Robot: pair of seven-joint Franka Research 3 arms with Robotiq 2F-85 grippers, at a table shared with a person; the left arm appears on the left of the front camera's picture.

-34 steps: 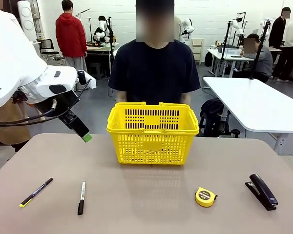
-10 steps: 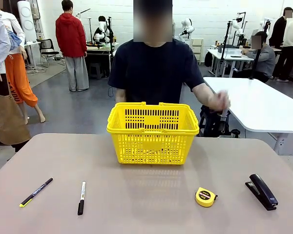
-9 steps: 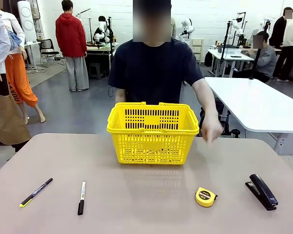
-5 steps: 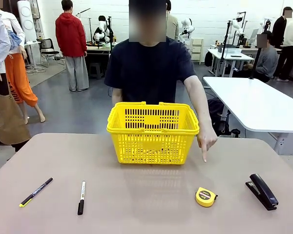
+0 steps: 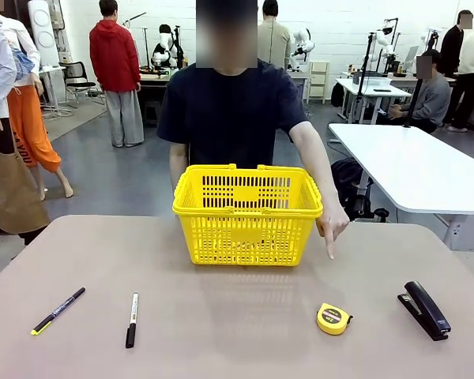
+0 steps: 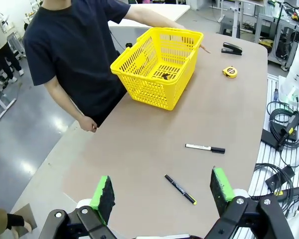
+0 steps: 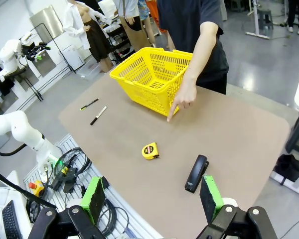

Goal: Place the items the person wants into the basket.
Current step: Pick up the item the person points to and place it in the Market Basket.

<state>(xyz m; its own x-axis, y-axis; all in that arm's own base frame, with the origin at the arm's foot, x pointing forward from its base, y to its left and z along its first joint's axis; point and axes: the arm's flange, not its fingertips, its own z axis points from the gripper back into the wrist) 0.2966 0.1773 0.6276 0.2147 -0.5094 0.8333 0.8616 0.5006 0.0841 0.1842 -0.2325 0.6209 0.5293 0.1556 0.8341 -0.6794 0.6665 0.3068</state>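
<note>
Tape measure [image 5: 332,318] looks like the next pick

Claws: left claw [image 6: 162,188] and right claw [image 7: 152,194] hang high over the robot's edge of the worktop [image 5: 237,316]. Both have jaws spread wide, with nothing between the green pads.

Near row on the worktop: black-and-yellow pen [image 5: 58,310] and white-and-black pen [image 5: 131,319] to the robot's left. The yellow tape measure and the black stapler [image 5: 425,309] are to its right, apart from each other.

Beyond them, the person's hand [image 5: 332,227] hangs just beside the right corner of the basket [image 5: 247,237], forefinger aimed down at the worktop. The tape measure is the nearest item to that fingertip, so I judge it to be the request. The basket stands upright at the far middle.

Step in hand, done well: send the right claw, since it is on that side. Wait until the hand is clear, then come straight down with the pads across the flat round case. Lift high enough to pass the rim.

Views: the left wrist camera looks down into the basket, where a small dark item [image 6: 165,76] lies on the floor, too small to name. From the front, the lattice wall screens the inside. The right wrist camera gives the gap between finger and tape measure most plainly.
</note>
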